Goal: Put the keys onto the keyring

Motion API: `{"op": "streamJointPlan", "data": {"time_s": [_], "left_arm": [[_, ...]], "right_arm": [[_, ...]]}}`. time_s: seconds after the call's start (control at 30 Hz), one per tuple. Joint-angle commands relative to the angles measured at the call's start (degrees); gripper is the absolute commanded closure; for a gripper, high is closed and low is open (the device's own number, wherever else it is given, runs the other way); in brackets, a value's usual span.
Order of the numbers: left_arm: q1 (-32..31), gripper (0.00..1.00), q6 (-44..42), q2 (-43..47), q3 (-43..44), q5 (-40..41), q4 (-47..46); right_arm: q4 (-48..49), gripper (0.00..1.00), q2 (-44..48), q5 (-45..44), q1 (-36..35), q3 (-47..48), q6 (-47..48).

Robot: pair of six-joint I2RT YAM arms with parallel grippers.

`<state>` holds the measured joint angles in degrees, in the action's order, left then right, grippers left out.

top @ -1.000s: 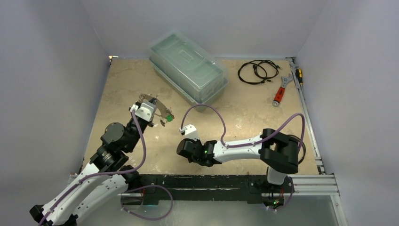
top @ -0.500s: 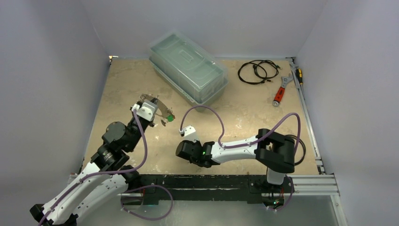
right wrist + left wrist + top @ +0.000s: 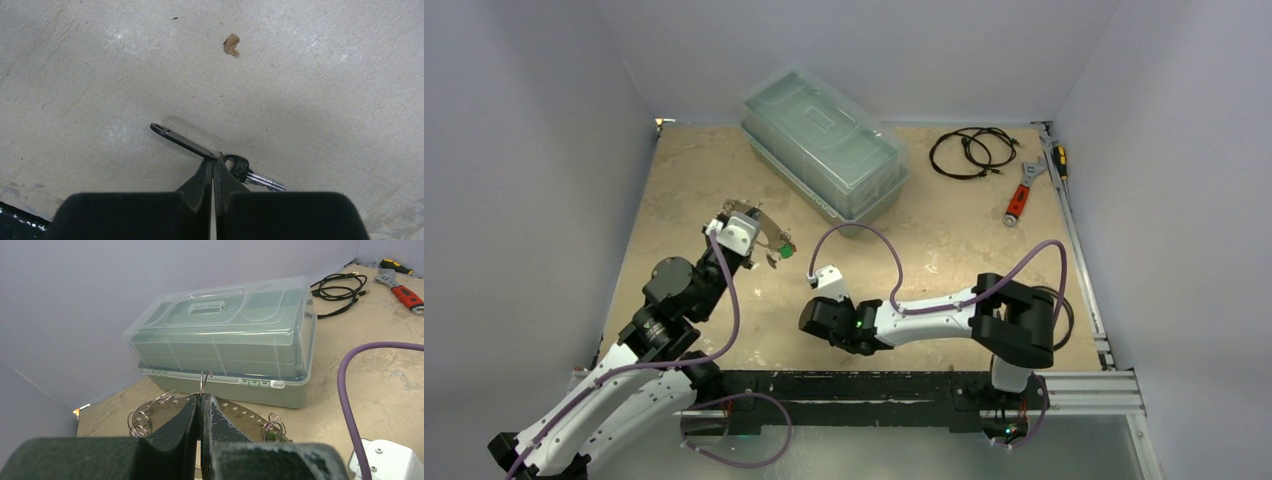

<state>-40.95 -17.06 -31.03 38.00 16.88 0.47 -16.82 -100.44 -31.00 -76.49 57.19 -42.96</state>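
My left gripper is shut on the keyring, a flat silver plate with holes along its rim and small wire rings through it. It holds the plate above the table at the left. A green-tagged key hangs from the plate's right end. My right gripper is low over the table near the front middle. It is shut at the joint between a silver key and its black tag. The tag's free end tilts up off the table. In the top view this key is hidden under the right arm.
A clear plastic lidded box stands at the back centre. A coiled black cable, a red-handled wrench and a screwdriver lie at the back right. A small brown scrap lies beyond the key. My right arm's purple cable loops nearby.
My right gripper has closed from part open onto the joint of the key and its black tag, and the arm has shifted slightly left. The left arm has not moved.
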Motion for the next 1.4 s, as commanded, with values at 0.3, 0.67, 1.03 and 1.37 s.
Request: {"op": "streamJointPlan", "data": {"time_s": [0.3,0.67,1.03,1.37], "left_arm": [[0.35,1.00,0.63,-0.61,0.41,-0.35,-3.72],[0.37,1.00,0.17,-0.77,0.48,-2.93,-3.46],[0.40,1.00,-0.05,-1.14,0.59,-3.17,-3.02],[0.37,1.00,-0.07,-1.32,0.70,-3.26,-2.91]], "right_arm": [[2.67,1.00,10.53,-1.82,-0.51,-4.82,5.86],[11.32,1.00,18.52,15.35,4.31,-8.61,17.28],[5.77,1.00,6.64,19.09,9.42,-0.53,19.89],[7.50,1.00,1.10,21.07,10.13,0.96,21.78]]}}
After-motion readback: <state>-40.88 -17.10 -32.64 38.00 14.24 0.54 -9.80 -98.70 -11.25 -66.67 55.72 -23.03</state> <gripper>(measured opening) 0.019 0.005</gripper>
